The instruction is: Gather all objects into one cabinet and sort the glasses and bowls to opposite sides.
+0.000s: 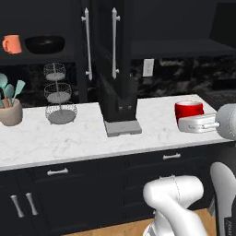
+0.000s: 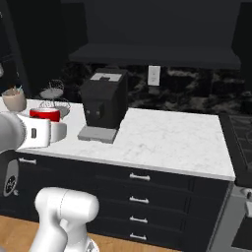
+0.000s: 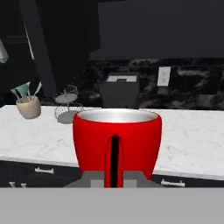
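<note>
My gripper (image 3: 114,176) is shut on the handle of the glossy red mug (image 3: 117,135), which is upright, white inside, and held in front of the counter. From the base, the red mug (image 1: 188,109) hangs over the counter's right part with the white hand (image 1: 199,123) just in front of it. It shows again as the red mug (image 2: 44,114) at the left. The black wall cabinet (image 1: 37,58) stands open at the upper left. On its shelf sit an orange mug (image 1: 12,44) and a wide black bowl (image 1: 44,44) beside it.
A black coffee machine (image 1: 119,99) stands mid-counter between the mug and the cabinet. The cabinet's door with its white bar handle (image 1: 86,44) is swung out. A wire tiered basket (image 1: 59,94) and a beige crock with teal spatulas (image 1: 10,110) stand on the white marble counter (image 1: 69,138).
</note>
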